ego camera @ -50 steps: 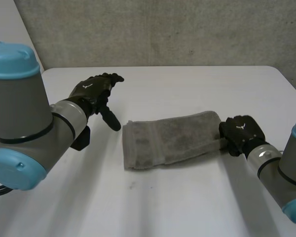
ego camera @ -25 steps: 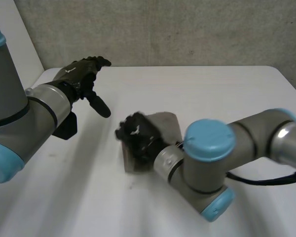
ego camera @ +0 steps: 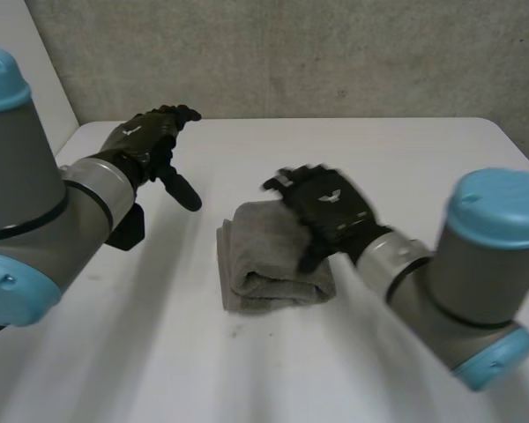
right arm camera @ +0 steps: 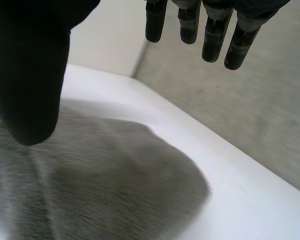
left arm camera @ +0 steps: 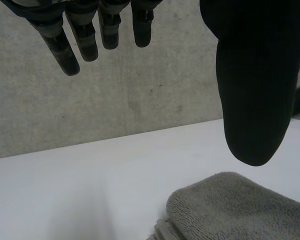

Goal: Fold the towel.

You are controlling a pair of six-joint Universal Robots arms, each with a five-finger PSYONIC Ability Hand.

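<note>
**A:** Two layers at least, by my count. The towel (ego camera: 269, 264) lies as a compact, squarish bundle near the middle of the white table (ego camera: 441, 159), with a rounded fold along its six o'clock edge.

**B:** So how much of the job is done?

**A:** Most of it, I judge. The towel is doubled over and the edges roughly meet, though a stitched hem band peeps out a little unevenly on the nine o'clock side. One more fold or some squaring-up may be left, and I can't say which is wanted.

**B:** And the hands?

**A:** Take the towel as the dial. The left hand (ego camera: 150, 145) hangs at ten o'clock, well apart from it, with fingers (left arm camera: 65, 50) straight and spread from the thumb, holding nothing. The right hand (ego camera: 331, 207) is at two o'clock, over the towel's edge. In its wrist view the fingers (right arm camera: 210, 40) are straight and clear of the cloth, with nothing gripped. I can't tell whether its thumb brushes the pile.

**B:** What is the cloth like?

**A:** It's grey terry, thick and nappy, and soft enough to bulge at the fold rather than crease flat. The corner in the left wrist view is plump and rounded. The tabletop is smooth and matte, and the wall (ego camera: 335, 53) behind is rough grey concrete.
</note>
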